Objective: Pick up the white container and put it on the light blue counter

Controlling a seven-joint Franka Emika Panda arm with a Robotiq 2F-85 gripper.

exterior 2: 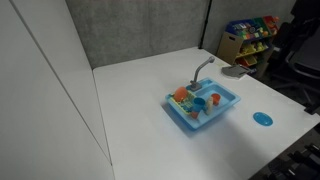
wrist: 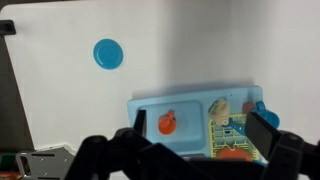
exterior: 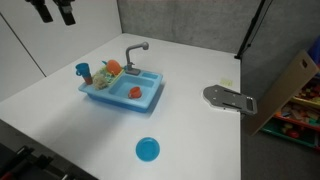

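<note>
Our black two-fingered gripper hangs open high above the light blue plastic sink unit. The tiny cream-white roundish container seems to sit in its rack compartment, just below the gap and slightly toward one finger.

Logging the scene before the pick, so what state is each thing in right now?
hand: open, empty, above the sink unit.
white container: sitting on the unit's rack side, not held.
light blue counter: level on the table.
faucet: upright, spout turned aside from the basin.
red item: lying in the basin.
small blue cup: upright at the unit's end.
blue disc: flat, apart from the unit.
grey plate: flat at the table edge.
</note>
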